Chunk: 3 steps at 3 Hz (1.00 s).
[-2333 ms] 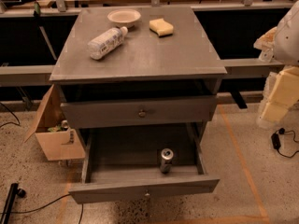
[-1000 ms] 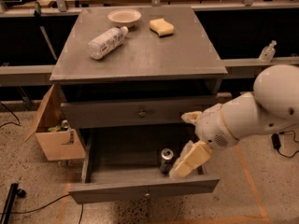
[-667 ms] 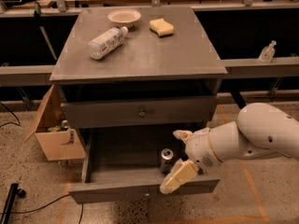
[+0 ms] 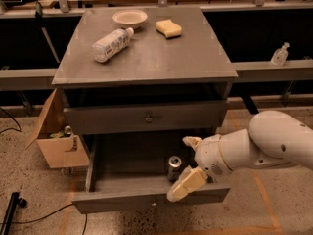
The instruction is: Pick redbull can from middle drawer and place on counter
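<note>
The redbull can (image 4: 173,166) stands upright in the open middle drawer (image 4: 122,166), right of centre near its front panel. My gripper (image 4: 189,163) reaches in from the right on a white arm. It is open, with one cream finger (image 4: 192,141) behind the can and the other (image 4: 186,185) in front over the drawer's front edge. The can sits just left of the gap between them, and I cannot tell if they touch it. The counter (image 4: 156,58) is the grey top above.
On the counter lie a clear plastic bottle (image 4: 111,44), a pale bowl (image 4: 130,17) and a yellow sponge (image 4: 168,28). The upper drawer (image 4: 146,117) is shut. A cardboard box (image 4: 56,141) stands on the floor at the left. A small bottle (image 4: 279,54) sits on the right ledge.
The arm came in from the right edge and swung down and left to the drawer. The open gripper now sits right next to the can. The can has not moved.
</note>
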Each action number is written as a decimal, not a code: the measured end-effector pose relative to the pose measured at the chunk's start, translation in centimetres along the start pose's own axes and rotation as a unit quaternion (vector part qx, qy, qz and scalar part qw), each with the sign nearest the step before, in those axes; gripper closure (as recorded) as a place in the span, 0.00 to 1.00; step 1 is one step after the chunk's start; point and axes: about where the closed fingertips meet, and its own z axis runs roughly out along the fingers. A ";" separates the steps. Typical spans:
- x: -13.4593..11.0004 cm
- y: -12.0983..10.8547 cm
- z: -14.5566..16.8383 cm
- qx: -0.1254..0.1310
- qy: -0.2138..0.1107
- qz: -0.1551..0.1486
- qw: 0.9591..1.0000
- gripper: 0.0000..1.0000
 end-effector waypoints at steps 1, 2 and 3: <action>2.4 -3.5 0.2 0.040 -0.025 0.021 0.999 0.00; 4.6 -8.1 1.4 0.067 -0.058 0.020 0.996 0.00; 6.9 -12.0 3.8 0.074 -0.064 0.012 0.995 0.00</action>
